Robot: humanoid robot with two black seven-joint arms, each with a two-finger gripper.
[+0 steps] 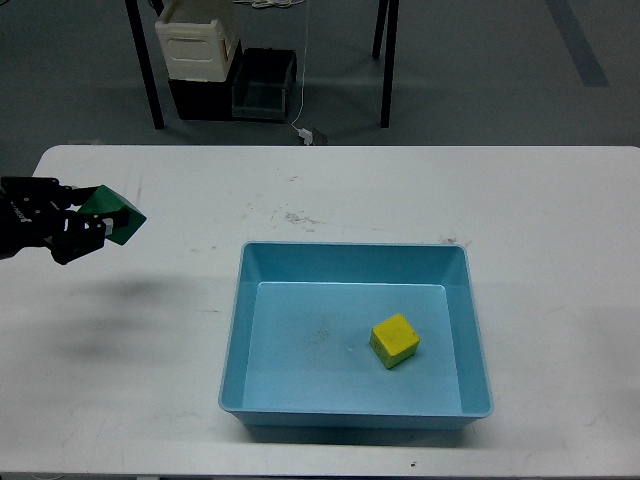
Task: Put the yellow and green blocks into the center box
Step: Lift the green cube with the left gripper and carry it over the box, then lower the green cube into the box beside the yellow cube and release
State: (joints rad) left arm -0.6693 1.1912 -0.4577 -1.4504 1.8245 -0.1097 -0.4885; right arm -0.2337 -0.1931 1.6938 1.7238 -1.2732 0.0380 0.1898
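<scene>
My left gripper (95, 218) is shut on a green block (112, 214) and holds it in the air above the left side of the white table (330, 190), its shadow on the tabletop below. A yellow block (395, 340) lies inside the blue box (355, 425) at the table's centre, right of the gripper. The right gripper is out of view.
Beyond the table's far edge, on the floor, stand a white container (196, 42) and a dark bin (263, 84) between black table legs (146, 70). A cable with a plug (305, 133) lies there too.
</scene>
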